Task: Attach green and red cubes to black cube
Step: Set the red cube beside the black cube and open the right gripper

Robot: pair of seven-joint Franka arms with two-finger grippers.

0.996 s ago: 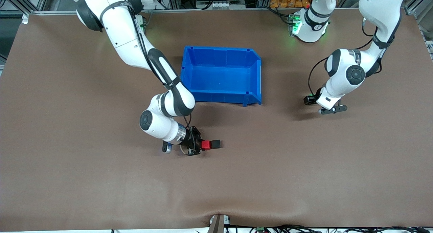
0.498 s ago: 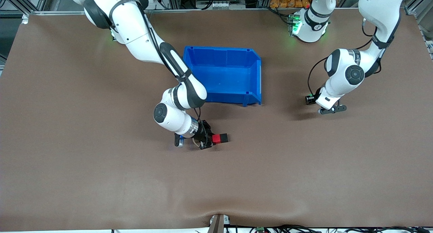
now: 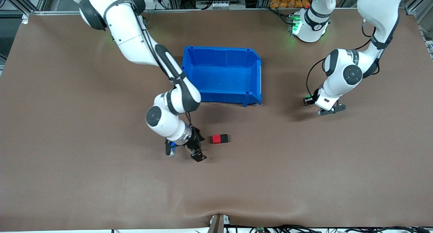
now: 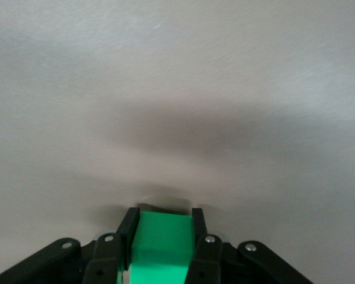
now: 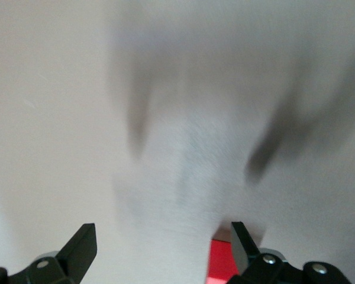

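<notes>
The red cube and the black cube lie side by side and touching on the brown table, nearer to the front camera than the blue bin. My right gripper is open and empty just beside the red cube, toward the right arm's end. In the right wrist view the gripper is open, with the red cube next to one finger. My left gripper hangs low over the table toward the left arm's end. It is shut on the green cube.
The open blue bin stands mid-table, farther from the front camera than the joined cubes. The table edge with a small bracket lies nearest the camera.
My right gripper pushed the red and black cubes a little toward the left arm's end, then let go of the red cube and drew back. The left arm barely moved.
</notes>
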